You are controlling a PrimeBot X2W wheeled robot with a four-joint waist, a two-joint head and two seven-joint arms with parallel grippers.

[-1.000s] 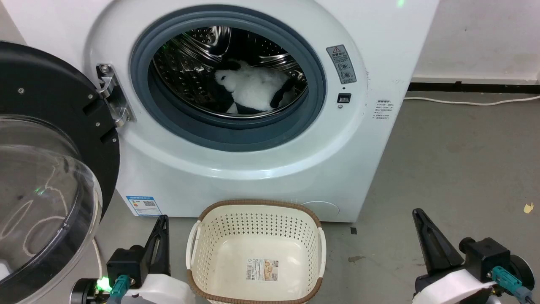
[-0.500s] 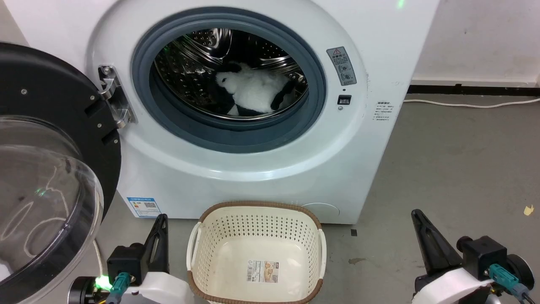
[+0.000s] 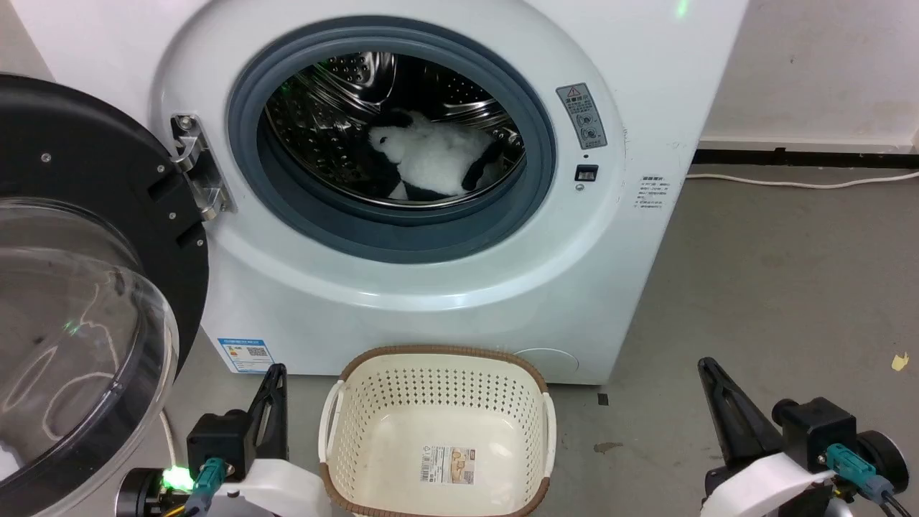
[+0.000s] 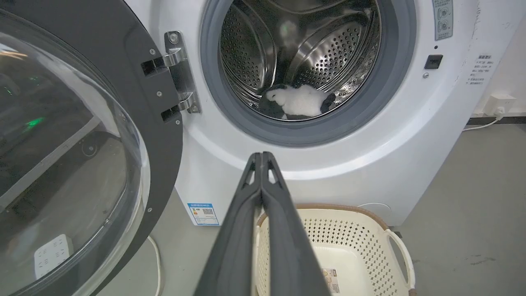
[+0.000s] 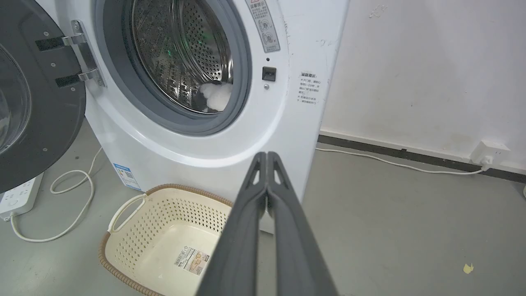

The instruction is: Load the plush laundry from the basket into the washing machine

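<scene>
The plush laundry (image 3: 434, 161), a fluffy white toy with black patches, lies inside the steel drum of the washing machine (image 3: 459, 287); it also appears in the drum as the plush laundry (image 4: 298, 102) and as a white bit (image 5: 215, 96). The basket (image 3: 438, 431) stands on the floor before the washer with just a label on its bottom. My left gripper (image 3: 276, 373) is shut at the lower left, beside the basket, holding nothing. My right gripper (image 3: 705, 365) is shut at the lower right, over the floor. In the wrist views the left gripper (image 4: 261, 155) and right gripper (image 5: 266, 154) show closed fingers.
The washer's round door (image 3: 86, 273) with its clear dome hangs wide open at the left, close to my left arm. A white cable (image 3: 797, 178) runs along the wall's base. A power strip (image 5: 16, 197) and cord lie on the grey floor (image 3: 775, 301) at the left.
The whole head view has slid down slightly, so the camera moved. Both grippers stay shut and the toy lies still in the drum.
</scene>
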